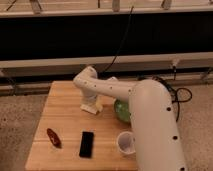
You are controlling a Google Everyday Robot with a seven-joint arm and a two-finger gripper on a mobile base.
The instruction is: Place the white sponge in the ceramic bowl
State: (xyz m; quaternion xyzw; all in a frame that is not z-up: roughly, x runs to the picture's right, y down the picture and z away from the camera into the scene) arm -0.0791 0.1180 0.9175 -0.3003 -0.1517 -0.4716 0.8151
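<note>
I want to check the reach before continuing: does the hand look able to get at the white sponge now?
Probably yes: the hand is lowered right at the white sponge on the table, nothing between.

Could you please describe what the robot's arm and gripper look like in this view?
The arm is smooth, glossy off-white, built of thick rounded segments with bulbous joints and small dark dots along the large near segment. A black cable loops beside it. The gripper, over the wooden table, looks the same off-white.
</note>
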